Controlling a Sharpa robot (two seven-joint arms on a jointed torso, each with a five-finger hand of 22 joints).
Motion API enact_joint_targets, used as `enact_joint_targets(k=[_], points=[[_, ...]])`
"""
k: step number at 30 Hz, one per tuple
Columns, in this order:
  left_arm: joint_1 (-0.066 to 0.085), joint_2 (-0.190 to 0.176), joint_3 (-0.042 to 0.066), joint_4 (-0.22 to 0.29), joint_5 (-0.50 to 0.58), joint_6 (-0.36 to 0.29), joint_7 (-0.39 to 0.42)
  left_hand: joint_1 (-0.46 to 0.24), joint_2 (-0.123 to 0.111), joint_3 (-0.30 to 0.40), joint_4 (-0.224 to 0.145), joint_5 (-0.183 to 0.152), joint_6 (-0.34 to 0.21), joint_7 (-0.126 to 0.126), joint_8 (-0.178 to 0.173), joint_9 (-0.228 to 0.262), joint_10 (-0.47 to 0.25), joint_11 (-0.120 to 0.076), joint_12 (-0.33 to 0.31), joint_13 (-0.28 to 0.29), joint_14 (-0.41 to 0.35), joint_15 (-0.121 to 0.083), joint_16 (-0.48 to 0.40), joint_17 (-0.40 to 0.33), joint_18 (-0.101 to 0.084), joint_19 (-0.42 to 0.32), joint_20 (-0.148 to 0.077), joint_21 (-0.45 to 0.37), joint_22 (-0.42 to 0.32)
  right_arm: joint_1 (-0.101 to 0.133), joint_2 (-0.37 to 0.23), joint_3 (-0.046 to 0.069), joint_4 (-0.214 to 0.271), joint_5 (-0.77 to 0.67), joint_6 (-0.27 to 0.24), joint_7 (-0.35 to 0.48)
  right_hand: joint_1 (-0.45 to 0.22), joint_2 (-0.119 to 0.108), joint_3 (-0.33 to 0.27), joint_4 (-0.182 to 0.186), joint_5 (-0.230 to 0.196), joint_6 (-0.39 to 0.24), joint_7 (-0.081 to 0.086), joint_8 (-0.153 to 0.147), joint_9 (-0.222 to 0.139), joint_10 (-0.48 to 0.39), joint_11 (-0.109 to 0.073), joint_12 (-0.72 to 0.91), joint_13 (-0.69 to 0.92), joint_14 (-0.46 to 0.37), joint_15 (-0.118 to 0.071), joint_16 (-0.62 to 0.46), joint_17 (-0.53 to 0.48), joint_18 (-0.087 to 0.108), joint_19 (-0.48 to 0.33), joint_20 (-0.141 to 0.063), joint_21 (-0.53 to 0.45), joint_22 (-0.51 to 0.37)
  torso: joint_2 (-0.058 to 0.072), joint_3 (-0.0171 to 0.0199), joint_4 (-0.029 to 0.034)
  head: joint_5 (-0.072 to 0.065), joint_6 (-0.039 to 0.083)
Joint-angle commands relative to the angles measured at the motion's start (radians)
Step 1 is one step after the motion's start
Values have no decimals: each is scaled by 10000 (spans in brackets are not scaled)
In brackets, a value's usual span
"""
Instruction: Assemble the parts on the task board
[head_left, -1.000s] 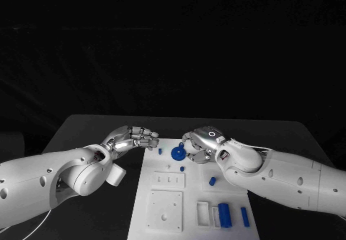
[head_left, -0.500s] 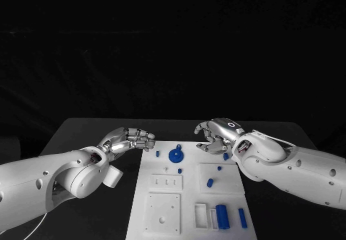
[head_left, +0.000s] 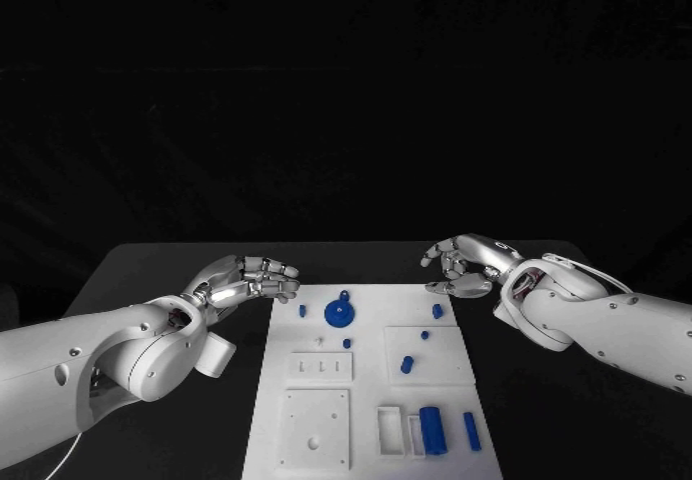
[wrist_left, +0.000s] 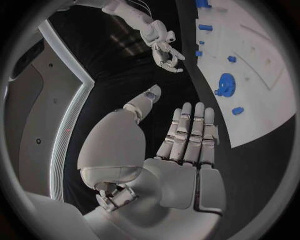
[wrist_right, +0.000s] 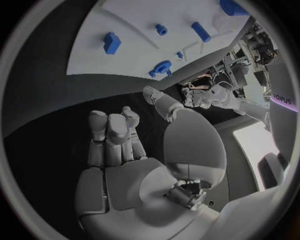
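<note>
Fingers on both hands hold nothing. Those of the left hand (head_left: 248, 277) lie side by side and bent in the head view, nearly straight and pressed together in its wrist view, the thumb standing apart. Those of the right hand (head_left: 469, 265) are curled loosely inward, thumb off to one side. Each hand hangs over bare table just off a far corner of the board (head_left: 369, 440) — a waiting pose, I judge, that leaves the parts clear to the head camera.

On the board, the gear (head_left: 339, 313) stands near the far edge with a peg (head_left: 303, 310) just beside it toward the left hand and a block (head_left: 437, 311) toward the right hand. Three more pegs (head_left: 407, 363) sit mid-board, and a cylinder (head_left: 430, 430) and a bar (head_left: 470, 428) lie side by side at the near edge, next to a white holder. They are well spaced — likely so each can be picked up singly. Assembly looks barely begun.
</note>
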Motion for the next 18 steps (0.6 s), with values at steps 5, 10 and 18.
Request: enact_joint_targets(k=[5, 10, 18], points=[[29, 6, 5, -17, 108, -27, 190, -25, 96, 9, -78, 60, 87, -8, 4, -12, 54, 6, 49, 10, 84, -5, 45, 9, 190, 79, 4, -3, 8, -268, -62, -5, -613, 679, 626, 822, 7, 317, -589, -336, 554, 10, -8, 61, 32, -92, 11, 47, -6, -22, 21, -66, 35, 467, -123, 32, -76, 49, -16, 34, -45, -87, -15], [27, 5, 5, -35, 121, -19, 191, -33, 94, 1, -101, 61, 96, -10, 0, -18, 22, 19, 11, -8, 60, -1, 25, -4, 184, 94, -4, -5, 7, -440, -122, -10, -948, 681, 740, 878, 78, 414, -711, -475, 718, 8, -7, 58, 37, -108, 12, 43, -17, -26, 22, -84, 42, 467, -135, 42, -100, 63, -13, 29, -24, -191, -14], [27, 29, 4, -67, 122, 16, 186, -42, 103, -5, -128, 63, 101, 1, -11, -28, 85, 12, 19, -5, 34, 6, 0, -21, 172, 93, -5, -20, 1, -690, -84, -18, -1123, 574, 979, 902, 165, 455, -838, -663, 814, 10, -1, 53, 40, -138, 19, 31, -31, -44, 29, -112, 49, 467, -167, 69, -132, 82, -7, 7, -29, -219, -37]])
